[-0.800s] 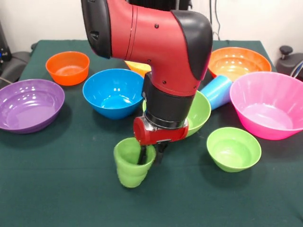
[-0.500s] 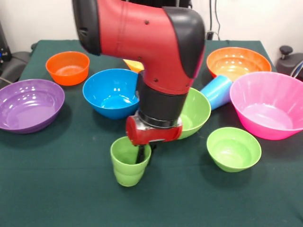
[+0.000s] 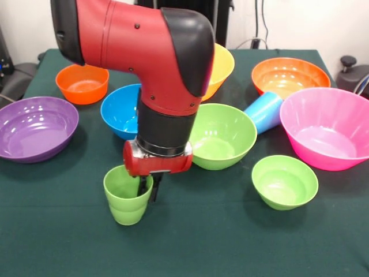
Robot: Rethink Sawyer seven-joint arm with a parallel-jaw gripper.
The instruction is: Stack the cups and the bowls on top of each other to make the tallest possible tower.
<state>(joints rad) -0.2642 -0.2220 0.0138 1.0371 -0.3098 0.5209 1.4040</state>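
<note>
Now, gripper (image 3: 149, 189): closed over the near-right rim of the lime cup (image 3: 125, 202), one finger inside, one outside.
Change: arm and cup have shifted left across the near table (image 3: 230, 242); cup now upright.
Cup position: near-left of the large green bowl (image 3: 222, 135), apart from it.
Meaning: probably carrying the cup toward a stacking spot; no tower yet.

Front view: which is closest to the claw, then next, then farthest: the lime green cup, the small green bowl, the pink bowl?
1. Lime green plastic cup: at the claw.
2. Small green plastic bowl: off to the picture's right.
3. Big pink plastic bowl: far right edge.
</note>
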